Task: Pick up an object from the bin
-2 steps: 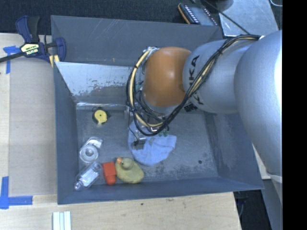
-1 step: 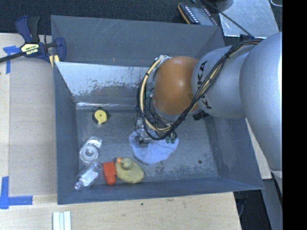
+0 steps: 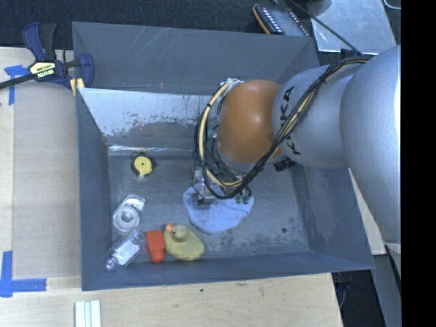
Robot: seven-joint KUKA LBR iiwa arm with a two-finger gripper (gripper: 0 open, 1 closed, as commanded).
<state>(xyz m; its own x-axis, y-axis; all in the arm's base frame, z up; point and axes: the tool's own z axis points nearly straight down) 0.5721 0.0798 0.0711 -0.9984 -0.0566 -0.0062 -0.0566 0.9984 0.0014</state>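
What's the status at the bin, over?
End effector low over crumpled pale blue cloth, middle of grey metal bin. Yellow rubber duck close beside cloth, not underneath.

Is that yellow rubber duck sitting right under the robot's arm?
No, the yellow duck lies by the near wall of the bin beside an orange thing, while the arm hangs over the pale blue cloth.

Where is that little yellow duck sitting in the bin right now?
In the camera view the yellow duck lies by the bin's lower wall, left of centre, beside an orange block, with the pale blue cloth just up-right of it.
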